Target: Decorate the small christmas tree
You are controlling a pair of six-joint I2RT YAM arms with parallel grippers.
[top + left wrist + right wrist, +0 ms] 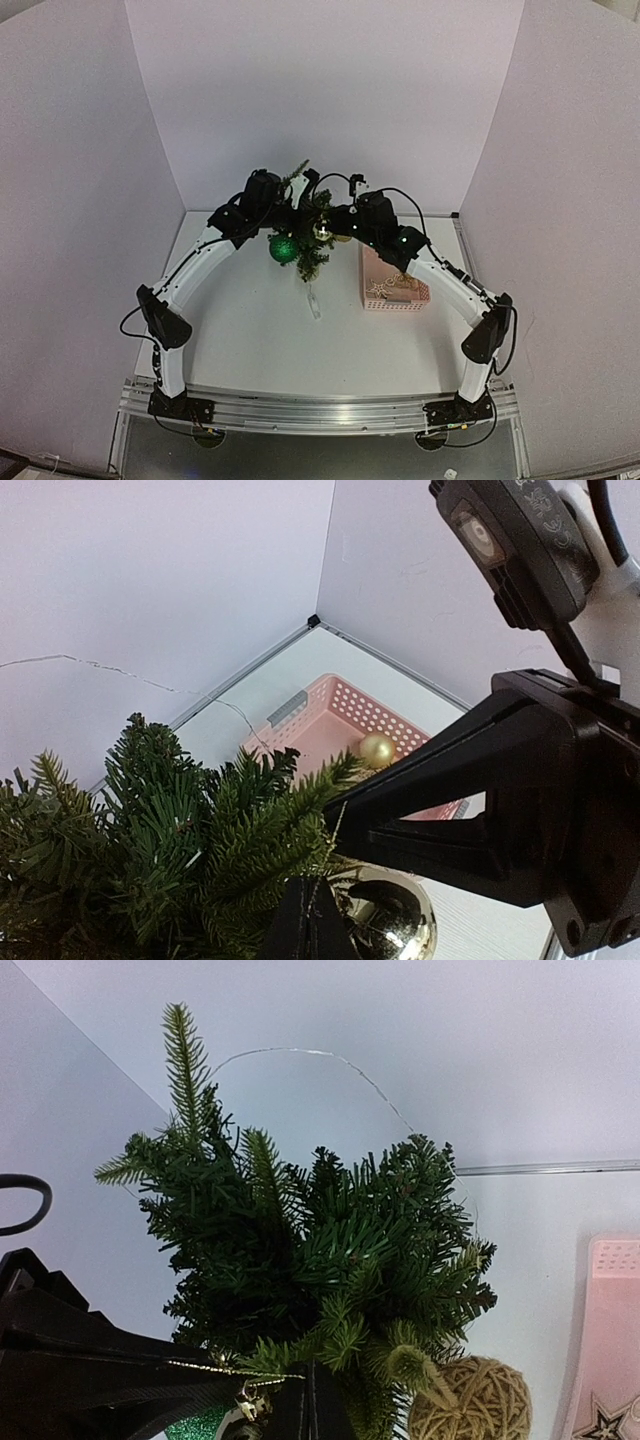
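On the near table: white strip [313, 302], unidentifiable, at 6 o'clock of the small christmas tree [320, 1250].
pink basket [392, 283]: at the tree's 4 o'clock, a gold ball [377, 748] inside.
tree axis: mid-table, running 6 to 12 o'clock, tip far; green bauble [283, 248] and gold bauble [324, 235] among its branches.
left gripper [283, 215]: at the tree's 9 o'clock, in the needles; opening cannot be told.
right gripper [338, 225]: at its 3 o'clock, equally near; opening likewise hidden.
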